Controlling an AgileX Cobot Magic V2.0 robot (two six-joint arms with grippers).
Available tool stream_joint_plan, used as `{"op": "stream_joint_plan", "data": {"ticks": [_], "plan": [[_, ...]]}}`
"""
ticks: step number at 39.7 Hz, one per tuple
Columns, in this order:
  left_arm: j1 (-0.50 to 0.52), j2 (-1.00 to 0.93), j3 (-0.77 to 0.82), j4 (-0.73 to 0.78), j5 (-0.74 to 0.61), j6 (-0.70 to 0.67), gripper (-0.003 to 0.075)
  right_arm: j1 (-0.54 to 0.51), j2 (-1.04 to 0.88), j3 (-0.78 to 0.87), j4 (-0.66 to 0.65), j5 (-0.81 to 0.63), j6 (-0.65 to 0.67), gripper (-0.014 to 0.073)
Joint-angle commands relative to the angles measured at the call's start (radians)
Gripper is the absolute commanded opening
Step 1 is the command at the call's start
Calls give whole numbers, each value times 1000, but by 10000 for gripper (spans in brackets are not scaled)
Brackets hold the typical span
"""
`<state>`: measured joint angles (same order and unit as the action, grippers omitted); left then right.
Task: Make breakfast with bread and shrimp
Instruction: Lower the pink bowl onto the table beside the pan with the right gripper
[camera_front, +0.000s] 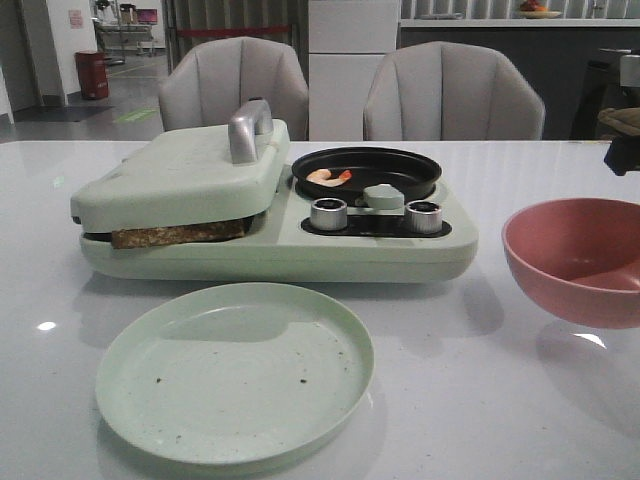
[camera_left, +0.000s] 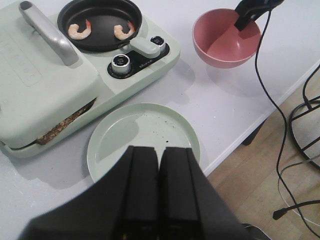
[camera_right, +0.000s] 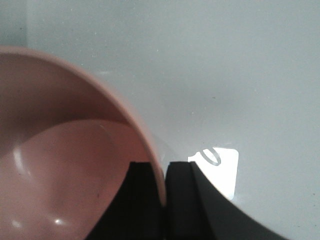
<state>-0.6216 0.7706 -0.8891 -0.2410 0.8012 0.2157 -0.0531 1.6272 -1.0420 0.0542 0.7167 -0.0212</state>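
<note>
Bread (camera_front: 178, 235) toasting in shut press, shrimp (camera_left: 80, 30) frying in pan; left claw (camera_left: 159, 165) together, right claw (camera_right: 164, 175) clamped on pink bowl (camera_right: 60, 165) rim; next, plating on green plate (camera_front: 235, 375).

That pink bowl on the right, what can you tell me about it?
The pink bowl is a deep, round, smooth-walled dish in a dusty rose colour, plastic by the look of it, and empty. It is held upright just above the white table, to the right of the green cooker and apart from it. The right gripper has its jaws closed on the rim, one inside and one outside. Nothing else touches it.
</note>
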Motion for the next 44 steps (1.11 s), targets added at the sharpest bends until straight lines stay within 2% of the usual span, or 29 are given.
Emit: {"op": "stream_joint_plan", "data": {"ticks": [1, 7, 12, 15, 22, 26, 34, 44], "plan": [[-6, -3, -27, -23, -75, -6, 101, -4, -16, -22, -3, -50, -8, 48], [-6, -3, -27, -23, -75, -6, 101, -4, 13, -22, -3, -46, -3, 59], [-6, -3, -27, -23, -75, -6, 101, -7, 17, -22, -3, -45, -1, 146], [-6, -3, -27, -23, -75, -6, 101, -7, 17, -22, -5, -48, -1, 232], [-6, -3, -27, -23, -75, -6, 101, -7, 17, -22, -20, -52, -1, 516], [-6, -3, -27, -23, -75, -6, 101, -7, 17, -22, -46, -49, -1, 628], [-6, -3, -27, -23, -75, -6, 101, -7, -12, -25, -63, -34, -1, 624], [-6, -3, -27, -23, -75, -6, 101, -3, -179, -24, -38, -12, -1, 624]]}}
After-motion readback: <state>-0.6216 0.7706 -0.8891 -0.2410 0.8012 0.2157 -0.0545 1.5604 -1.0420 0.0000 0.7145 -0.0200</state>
